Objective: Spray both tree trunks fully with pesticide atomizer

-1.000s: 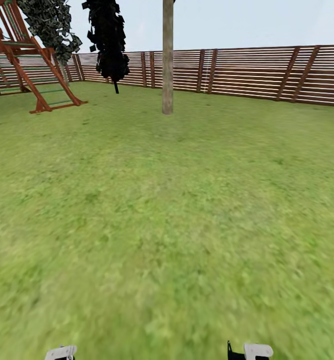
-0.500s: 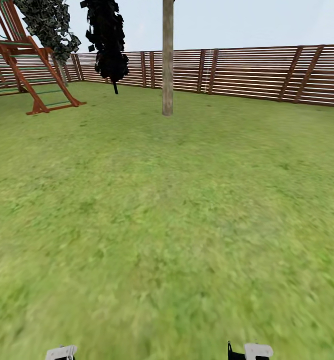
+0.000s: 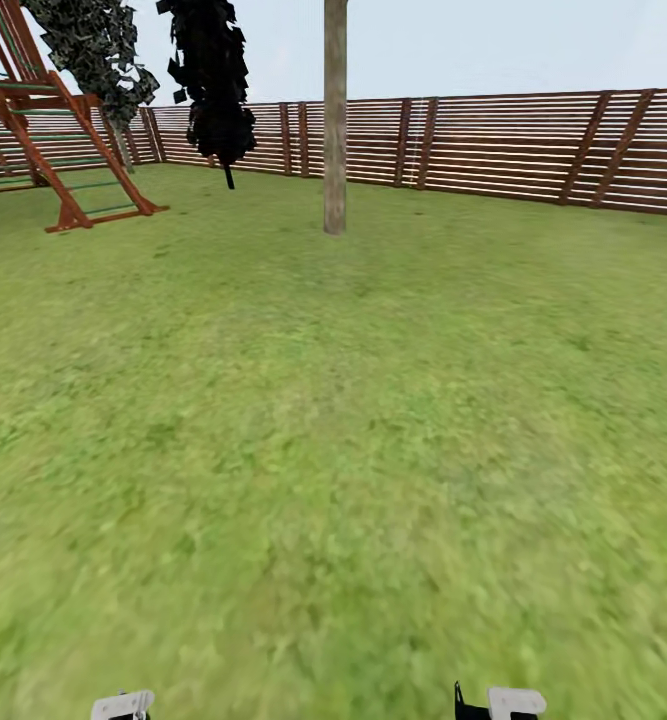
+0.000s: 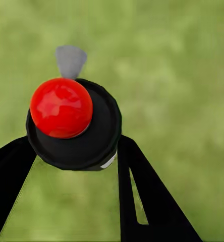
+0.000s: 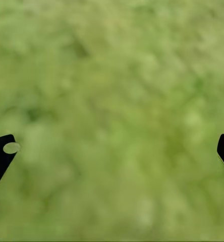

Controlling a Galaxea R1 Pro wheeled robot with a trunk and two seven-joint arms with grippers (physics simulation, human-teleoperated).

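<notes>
In the left wrist view my left gripper (image 4: 71, 149) is shut on the pesticide atomizer (image 4: 61, 107), a black round body with a red ball top and a grey nozzle (image 4: 70, 60), held over grass. My right gripper (image 5: 112, 146) is open above bare grass, its two black fingertips far apart. In the head view a smooth beige-grey tree trunk (image 3: 334, 120) rises from the lawn (image 3: 333, 420) far ahead, near the middle. Its crown is cut off by the picture's top. No white specks can be made out on it at this distance.
A brown slatted fence (image 3: 513, 145) closes the lawn at the back. A black-green conifer (image 3: 213, 80) and a mottled leafy tree (image 3: 93, 45) stand at the back left, beside a red-brown wooden climbing frame (image 3: 43, 130). Open grass lies between me and the trunk.
The whole head view has shifted: the climbing frame has slid left and the trunk's base sits slightly lower, so the camera has moved. Both grippers look unchanged.
</notes>
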